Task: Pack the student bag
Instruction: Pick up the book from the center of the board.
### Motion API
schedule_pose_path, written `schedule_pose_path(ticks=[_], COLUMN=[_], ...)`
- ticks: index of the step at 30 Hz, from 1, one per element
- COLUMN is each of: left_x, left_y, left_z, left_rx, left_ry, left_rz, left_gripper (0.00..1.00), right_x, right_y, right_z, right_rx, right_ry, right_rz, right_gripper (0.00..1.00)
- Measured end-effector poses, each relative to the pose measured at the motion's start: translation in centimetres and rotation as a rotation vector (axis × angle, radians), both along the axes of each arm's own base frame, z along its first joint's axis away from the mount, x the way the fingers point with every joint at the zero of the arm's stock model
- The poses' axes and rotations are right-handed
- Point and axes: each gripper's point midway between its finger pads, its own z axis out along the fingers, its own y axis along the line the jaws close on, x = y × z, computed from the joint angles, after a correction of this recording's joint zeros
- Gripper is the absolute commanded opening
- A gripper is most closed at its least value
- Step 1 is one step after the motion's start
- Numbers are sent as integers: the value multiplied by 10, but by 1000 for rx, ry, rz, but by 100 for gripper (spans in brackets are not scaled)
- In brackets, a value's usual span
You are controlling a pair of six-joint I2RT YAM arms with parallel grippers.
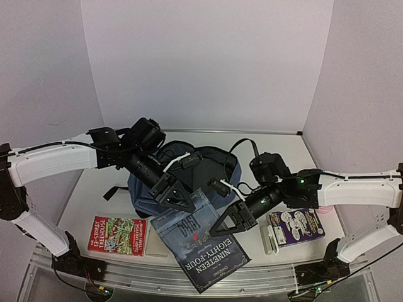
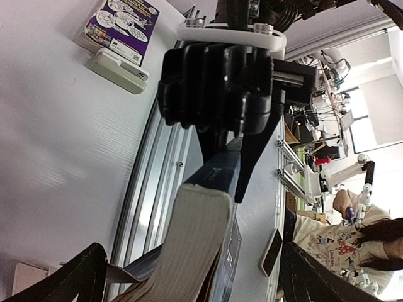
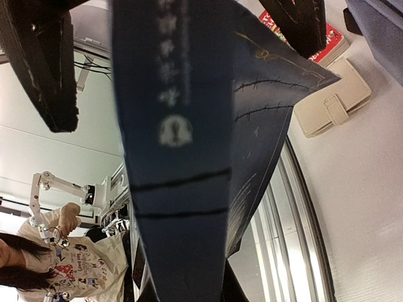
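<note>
Top view shows student bag (image 1: 141, 192) centre-back, half hidden behind arms; left wrist shows my left gripper (image 2: 195, 274) spread wide astride book (image 2: 201, 233), my right gripper (image 2: 233, 173) clamping its spine.

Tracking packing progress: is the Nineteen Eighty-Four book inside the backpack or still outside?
Outside. The book is wholly in front of the student bag, its title cover in plain view.

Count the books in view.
3. Red book front left; dark blue book centre, clamped by the right gripper; purple book front right. Any inside the backpack would be hidden.
</note>
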Motion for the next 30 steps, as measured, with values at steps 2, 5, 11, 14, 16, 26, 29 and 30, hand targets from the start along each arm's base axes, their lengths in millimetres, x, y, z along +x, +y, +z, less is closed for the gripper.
schedule_pose_path(ticks=[2,5,11,14,16,26,29,30], left_x=[-2,-5,-7,-8,-10,-8,-4,-1], left_y=[0,-3,-7,-8,-9,-1,8,11], left_z=[1,3,3,5,8,-4,-12,-14], left_rx=[-6,-21,-47,-61,-79,-76,-58,-62], left_ry=[18,45,80,95,98,78,61,53], left_rz=[-11,-25,-50,-58,-70,-4,71,102], left_gripper=[87,67,36,22,12,0,0,0], right_x=[-2,-4,-7,-7,-6,19,35,40], right_y=[0,1,0,-1,-1,-1,-4,-5], right_z=[2,5,8,10,9,16,39,46], right_rx=[4,13,27,29,25,40,101,120], right_ry=[2,2,-3,-11,-15,-152,-241,-266], right_rz=[10,22,40,38,33,-84,-164,-188], right_gripper=[0,0,0,0,0,78,89,91])
